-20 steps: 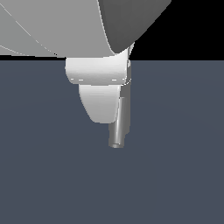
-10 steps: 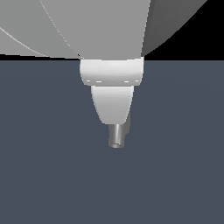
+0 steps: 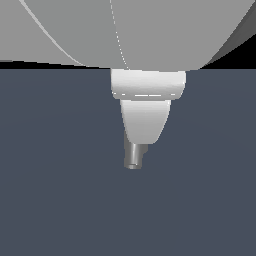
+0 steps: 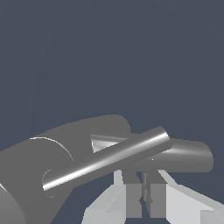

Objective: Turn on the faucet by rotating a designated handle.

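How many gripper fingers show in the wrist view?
2: both fingers of the end effector stand side by side, close together, just below the faucet and its handle.

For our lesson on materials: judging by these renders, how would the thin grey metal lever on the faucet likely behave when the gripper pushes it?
The thin grey metal lever looks rigid, so it probably won't bend. Its glossy highlight suggests a smooth, possibly slippery surface. Joined to the grey cylindrical faucet body, it would likely pivot, not slide free.

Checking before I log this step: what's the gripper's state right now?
Gripper: fingers close together just beside the faucet, apparently gripping nothing; whether fully shut cannot be told.
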